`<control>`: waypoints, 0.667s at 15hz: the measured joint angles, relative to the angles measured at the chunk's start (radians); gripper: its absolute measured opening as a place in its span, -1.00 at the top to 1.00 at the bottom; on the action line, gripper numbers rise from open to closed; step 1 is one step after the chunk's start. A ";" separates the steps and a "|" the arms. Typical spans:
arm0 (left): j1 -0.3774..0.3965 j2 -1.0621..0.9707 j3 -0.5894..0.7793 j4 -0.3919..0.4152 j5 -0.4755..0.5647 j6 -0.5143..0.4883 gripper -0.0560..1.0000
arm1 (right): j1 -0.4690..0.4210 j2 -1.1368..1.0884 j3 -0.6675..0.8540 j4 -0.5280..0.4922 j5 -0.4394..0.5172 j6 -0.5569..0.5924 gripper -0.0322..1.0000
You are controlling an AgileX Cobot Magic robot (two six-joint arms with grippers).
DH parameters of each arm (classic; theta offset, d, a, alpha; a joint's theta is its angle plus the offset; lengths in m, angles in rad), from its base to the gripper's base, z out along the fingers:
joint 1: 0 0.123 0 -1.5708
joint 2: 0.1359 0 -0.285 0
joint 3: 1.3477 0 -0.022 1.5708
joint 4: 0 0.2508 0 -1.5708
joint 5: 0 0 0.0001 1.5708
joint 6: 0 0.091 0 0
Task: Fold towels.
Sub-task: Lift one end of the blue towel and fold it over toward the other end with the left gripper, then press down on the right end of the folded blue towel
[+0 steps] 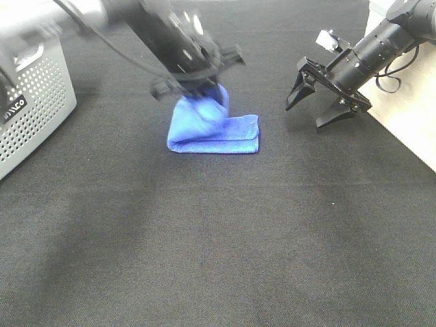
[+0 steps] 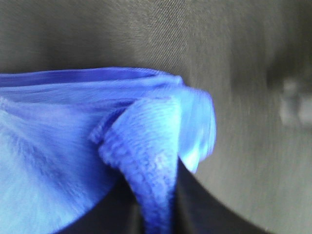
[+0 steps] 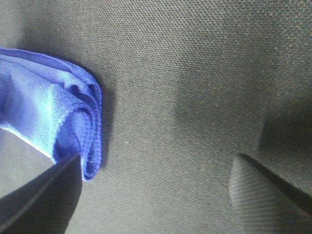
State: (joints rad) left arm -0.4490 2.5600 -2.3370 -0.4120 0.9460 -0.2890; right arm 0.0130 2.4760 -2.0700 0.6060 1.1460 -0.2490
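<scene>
The bright blue towel (image 1: pixel 225 135) lies folded into a small thick pad on the black cloth, a little behind the middle of the exterior high view. One flap of it stands up from the left part of the pad into my left gripper (image 1: pixel 201 92), which is motion-blurred just above. In the left wrist view a fuzzy fold of the towel (image 2: pixel 58 146) runs down between the dark fingers of my left gripper (image 2: pixel 156 209), pinched there. My right gripper (image 1: pixel 306 114) hovers open to the right of the towel, apart from it. In the right wrist view the stitched end of the towel (image 3: pixel 48 112) lies beside one finger of my right gripper (image 3: pixel 151 185).
A grey perforated basket (image 1: pixel 34 102) stands at the left edge. The black cloth (image 1: pixel 218 259) covers the table. A pale strip of bare tabletop (image 1: pixel 415 129) runs along the right, behind the right arm.
</scene>
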 joint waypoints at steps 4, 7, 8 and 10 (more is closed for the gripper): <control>-0.048 0.020 0.000 -0.126 -0.163 -0.015 -0.25 | 0.000 -0.001 -0.001 0.047 0.003 0.000 -0.57; -0.044 0.020 -0.029 -0.239 -0.219 -0.015 -0.32 | 0.000 -0.032 -0.001 0.062 0.007 0.000 -0.57; -0.032 0.019 -0.053 -0.247 -0.211 -0.014 -0.32 | 0.000 -0.049 -0.001 0.067 0.010 0.000 -0.57; 0.022 -0.008 -0.069 -0.233 -0.200 0.009 -0.32 | 0.000 -0.068 -0.003 0.126 0.038 -0.002 -0.57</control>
State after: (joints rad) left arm -0.4270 2.5520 -2.4060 -0.6450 0.7460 -0.2800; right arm 0.0130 2.4080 -2.0730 0.7320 1.1840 -0.2510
